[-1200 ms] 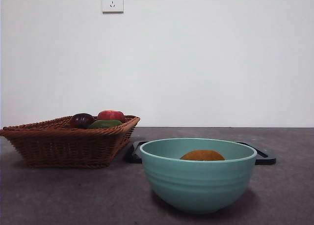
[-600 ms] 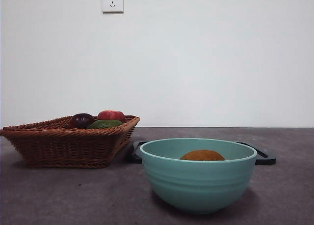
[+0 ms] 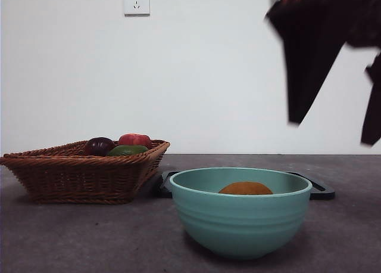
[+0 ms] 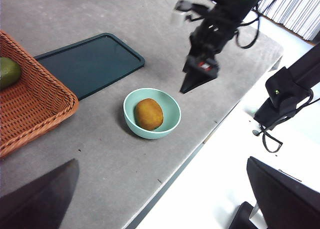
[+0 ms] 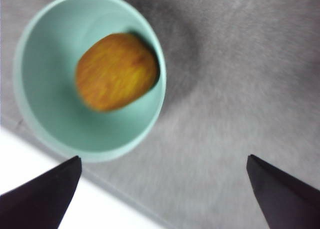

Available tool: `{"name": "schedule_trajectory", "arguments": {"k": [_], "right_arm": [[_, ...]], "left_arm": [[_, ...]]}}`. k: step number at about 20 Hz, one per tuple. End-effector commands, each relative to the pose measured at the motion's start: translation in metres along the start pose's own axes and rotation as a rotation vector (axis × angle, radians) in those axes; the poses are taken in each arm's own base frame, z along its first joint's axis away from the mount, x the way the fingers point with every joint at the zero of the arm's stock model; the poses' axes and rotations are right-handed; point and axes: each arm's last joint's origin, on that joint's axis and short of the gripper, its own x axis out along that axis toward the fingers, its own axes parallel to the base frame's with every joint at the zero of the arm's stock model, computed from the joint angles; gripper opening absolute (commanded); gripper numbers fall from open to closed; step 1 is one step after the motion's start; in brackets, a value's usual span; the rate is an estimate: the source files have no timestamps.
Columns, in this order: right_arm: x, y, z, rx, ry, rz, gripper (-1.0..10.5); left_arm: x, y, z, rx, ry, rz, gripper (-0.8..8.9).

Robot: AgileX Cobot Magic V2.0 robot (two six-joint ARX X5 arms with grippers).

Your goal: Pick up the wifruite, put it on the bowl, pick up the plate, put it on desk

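The orange-brown wifruite (image 3: 245, 189) is showing dull against the mint-green, faintly ridged bowl (image 3: 240, 222), the desk (image 3: 89, 237) is lying mottled dark grey-brown, the woven basket (image 3: 77, 174) is glowing reddish brown around dark purple, red and green fruit, and the tray (image 4: 90, 64) is looking dark teal-black.

Even, soft light; my right wrist view is blurred, the bowl (image 5: 90, 74) shadowing the desk (image 5: 240, 89) beside it.
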Motion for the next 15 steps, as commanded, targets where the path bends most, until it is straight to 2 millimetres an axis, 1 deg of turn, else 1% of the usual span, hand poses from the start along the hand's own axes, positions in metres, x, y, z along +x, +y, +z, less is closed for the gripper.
{"name": "schedule_trajectory", "arguments": {"k": [1,5,8,11,12,15], "right_arm": [[0.017,0.001,0.013,0.014,0.017,-0.041,5.7],[0.048,-0.004,0.024,0.024,0.071,-0.143,5.7],[0.066,-0.005,0.030,0.032,0.101,-0.155,5.7],[0.075,-0.005,0.035,0.053,0.080,-0.133,5.7],[0.075,-0.004,0.037,0.057,0.071,-0.119,5.4],[0.075,-0.002,0.037,0.069,0.075,-0.056,3.3]], "left_arm": [[-0.002,-0.001,0.002,-0.005,-0.020,-0.014,5.97],[-0.002,-0.001,0.002,-0.005,-0.019,-0.013,5.97],[-0.002,-0.001,0.002,-0.005,-0.019,-0.013,5.97],[-0.002,-0.001,0.002,-0.001,-0.019,-0.013,5.97],[-0.002,-0.001,0.002,-0.001,-0.019,-0.013,5.97],[-0.002,-0.001,0.002,-0.001,-0.019,-0.013,5.97]]}}
